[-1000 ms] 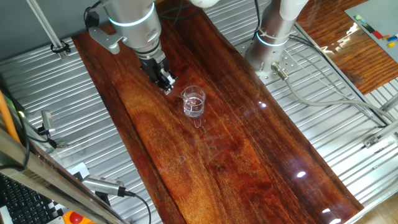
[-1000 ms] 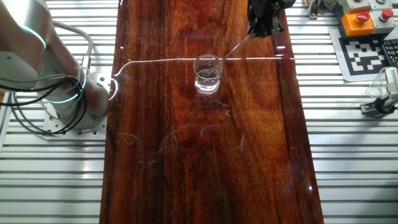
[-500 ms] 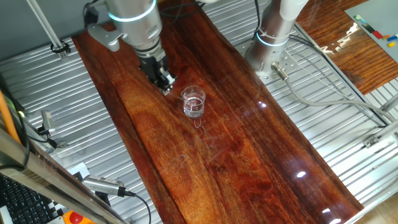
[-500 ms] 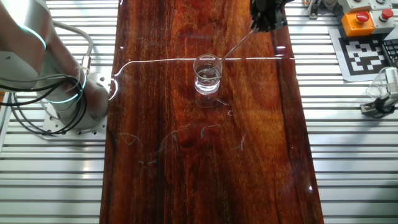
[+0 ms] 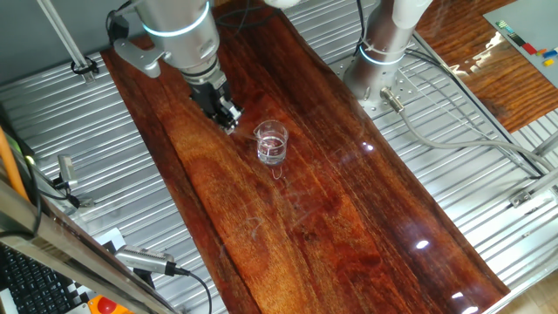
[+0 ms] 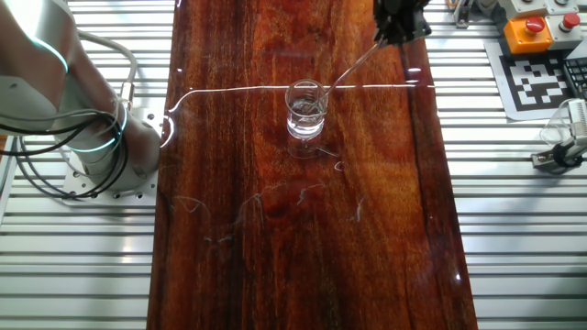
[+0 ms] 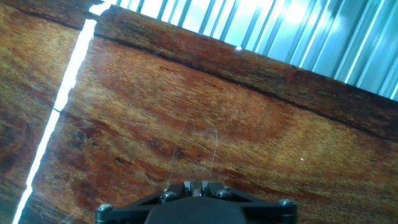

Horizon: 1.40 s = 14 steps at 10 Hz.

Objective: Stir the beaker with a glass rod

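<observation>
A: Fixed views give you the table [image 6: 229, 137] with the beaker [image 6: 305, 109] mid-board, and the gripper [image 6: 396, 29] up beside it.

B: Its jaws pinch the rod [image 6: 353, 64], tip dipped in the beaker. You're stirring, I judge; next, circle gently inside the rim.

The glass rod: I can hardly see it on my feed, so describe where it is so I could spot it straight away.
Start at the long dark wooden board laid over the ribbed metal table, and find the small clear beaker standing near its middle. From the beaker's mouth a thin transparent line slants up to the black claw: that is the glass rod. Unlike the bright straight reflection across the board, it is tilted and ends in the beaker.
</observation>
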Tool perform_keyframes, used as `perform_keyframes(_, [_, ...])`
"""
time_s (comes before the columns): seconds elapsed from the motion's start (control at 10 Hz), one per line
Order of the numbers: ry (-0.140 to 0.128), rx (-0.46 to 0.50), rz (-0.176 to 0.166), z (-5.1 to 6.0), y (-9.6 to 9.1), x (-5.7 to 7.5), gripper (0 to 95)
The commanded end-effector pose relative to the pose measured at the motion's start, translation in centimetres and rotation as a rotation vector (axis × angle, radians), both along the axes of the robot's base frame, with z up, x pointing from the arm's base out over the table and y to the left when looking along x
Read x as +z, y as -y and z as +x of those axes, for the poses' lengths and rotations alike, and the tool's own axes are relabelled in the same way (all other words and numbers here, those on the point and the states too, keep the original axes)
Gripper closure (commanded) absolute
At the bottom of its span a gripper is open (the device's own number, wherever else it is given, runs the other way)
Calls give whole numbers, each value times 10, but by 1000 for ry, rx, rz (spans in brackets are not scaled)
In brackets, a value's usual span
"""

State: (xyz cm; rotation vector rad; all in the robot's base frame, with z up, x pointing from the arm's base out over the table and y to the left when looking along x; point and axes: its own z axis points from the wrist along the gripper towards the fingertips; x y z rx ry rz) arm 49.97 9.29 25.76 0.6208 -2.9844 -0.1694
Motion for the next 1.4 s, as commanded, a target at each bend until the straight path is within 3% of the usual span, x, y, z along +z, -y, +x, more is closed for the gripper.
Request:
perform_keyframes(0.1, [-4,-1,4,-1,0,0,950])
perform_keyframes(0.6, [12,-20,27,-4,-5,3,950])
perform_keyframes(1.1, [15,-5,26,-3,-3,1,950])
perform_keyframes(1.4, [21,-1,35,-15,4,1,950])
